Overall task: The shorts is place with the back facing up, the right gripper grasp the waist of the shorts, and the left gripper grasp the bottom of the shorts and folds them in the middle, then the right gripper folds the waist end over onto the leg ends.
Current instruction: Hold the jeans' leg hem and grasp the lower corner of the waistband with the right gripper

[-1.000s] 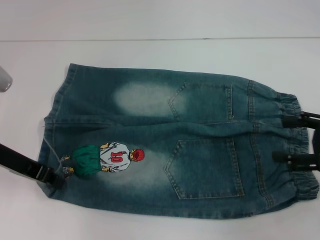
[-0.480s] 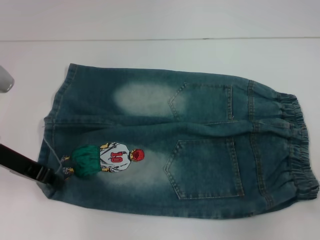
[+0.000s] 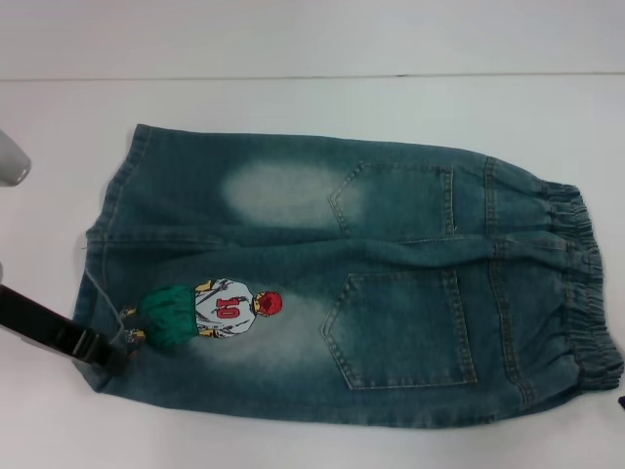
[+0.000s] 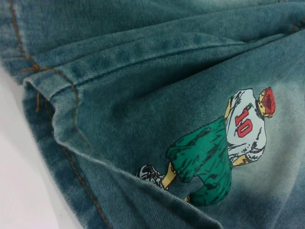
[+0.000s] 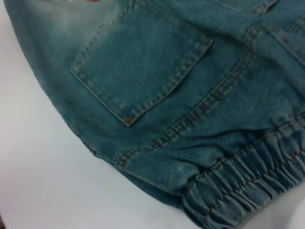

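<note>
The left end effector [image 3: 109,357] reaches in from the robot's left at the near corner of the leg hems [image 3: 105,264]. Its black tip touches the denim at that corner, and the fingers are closed on the cloth. In the left wrist view the hem [image 4: 52,105] is rucked into a raised fold just beside the embroidered player [image 4: 224,143], with orange stitching along the edge.

The right end effector [image 3: 622,401] shows only as a dark sliver at the frame's right edge, near the waist [image 3: 586,283] but apart from it; its fingers are out of sight. The right wrist view looks down on one back pocket [image 5: 143,62] and the gathered elastic band [image 5: 248,186], with nothing gripping them.

The shorts [image 3: 391,283] lie flat, back up, on the white worktop [image 3: 312,107], hems toward the robot's left and waist toward its right. Two patch pockets sit near the waist; the player with number 10 [image 3: 210,311] lies on the nearer leg, a pale faded patch [image 3: 278,191] on the farther one.
</note>
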Motion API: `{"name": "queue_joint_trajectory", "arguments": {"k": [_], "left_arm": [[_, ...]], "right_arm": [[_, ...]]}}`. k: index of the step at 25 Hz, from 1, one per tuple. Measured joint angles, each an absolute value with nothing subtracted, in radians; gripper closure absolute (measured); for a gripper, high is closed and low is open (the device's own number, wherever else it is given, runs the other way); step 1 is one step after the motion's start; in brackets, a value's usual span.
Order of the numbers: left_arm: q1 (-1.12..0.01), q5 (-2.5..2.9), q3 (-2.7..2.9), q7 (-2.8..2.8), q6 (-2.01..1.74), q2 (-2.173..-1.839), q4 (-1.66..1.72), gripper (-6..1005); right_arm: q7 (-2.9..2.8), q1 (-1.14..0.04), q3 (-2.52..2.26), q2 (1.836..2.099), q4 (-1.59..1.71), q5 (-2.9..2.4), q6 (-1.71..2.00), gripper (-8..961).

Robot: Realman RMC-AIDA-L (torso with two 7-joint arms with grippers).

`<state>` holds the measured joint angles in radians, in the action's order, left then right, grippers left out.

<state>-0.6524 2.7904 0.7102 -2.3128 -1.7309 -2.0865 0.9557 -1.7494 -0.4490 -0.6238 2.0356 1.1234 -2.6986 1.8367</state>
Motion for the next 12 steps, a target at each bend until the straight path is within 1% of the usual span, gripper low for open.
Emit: {"name": "queue_joint_trajectory", "arguments": {"k": [4,12], "left_arm": [[-0.652,2.790,0.710,-2.312,-1.730,-2.086,0.956,971],[-0.651,2.790,0.710,-2.307,-1.730,-2.088,0.956,971]], "right_arm": [[-1.744,-0.452,-0.638,2.042,1.099,-2.703,1.808,53],[-1.711,-0.460,-0.636,2.047,1.066,-2.698,1.791,67]]}}
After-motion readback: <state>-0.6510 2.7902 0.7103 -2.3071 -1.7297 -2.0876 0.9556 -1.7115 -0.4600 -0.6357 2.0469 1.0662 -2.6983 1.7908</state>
